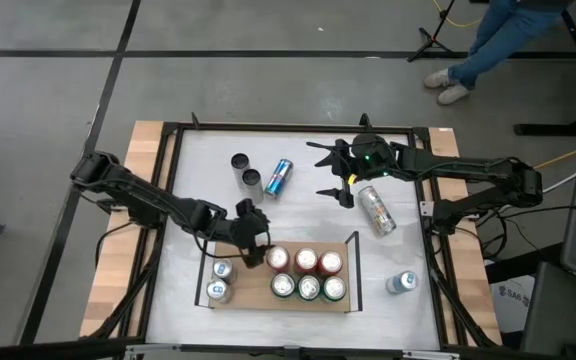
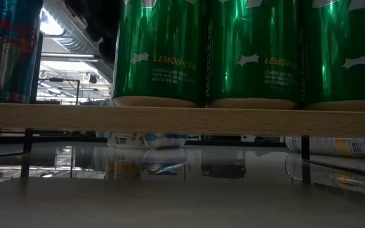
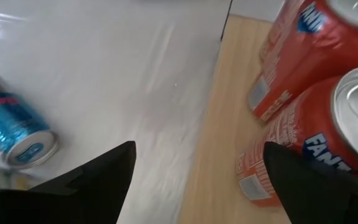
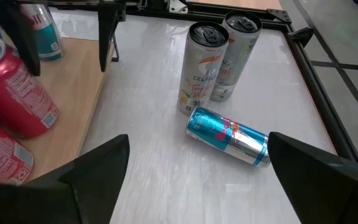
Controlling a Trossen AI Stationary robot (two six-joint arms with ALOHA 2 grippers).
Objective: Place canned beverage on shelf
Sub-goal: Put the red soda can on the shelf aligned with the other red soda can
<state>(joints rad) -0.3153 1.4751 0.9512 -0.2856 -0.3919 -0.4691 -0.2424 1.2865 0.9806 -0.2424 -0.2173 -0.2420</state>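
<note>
High view: both tools open, left tool point(image 1: 255, 232) by shelf point(image 1: 243, 298), blue can point(image 1: 278, 178) lying near right tool point(image 1: 330, 172)

Grey concrete floor point(image 1: 48, 90) with dark seams, a seated person's legs point(image 1: 488, 45) beyond the table.

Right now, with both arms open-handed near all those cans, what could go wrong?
The left arm's fingers hang open right beside the red cans on the shelf; a careless swing could knock them over. The blue can and the silver can lie on their sides, so a nudge from the right arm's fingers might roll them away. The two standing cans are slim and could tip.
</note>
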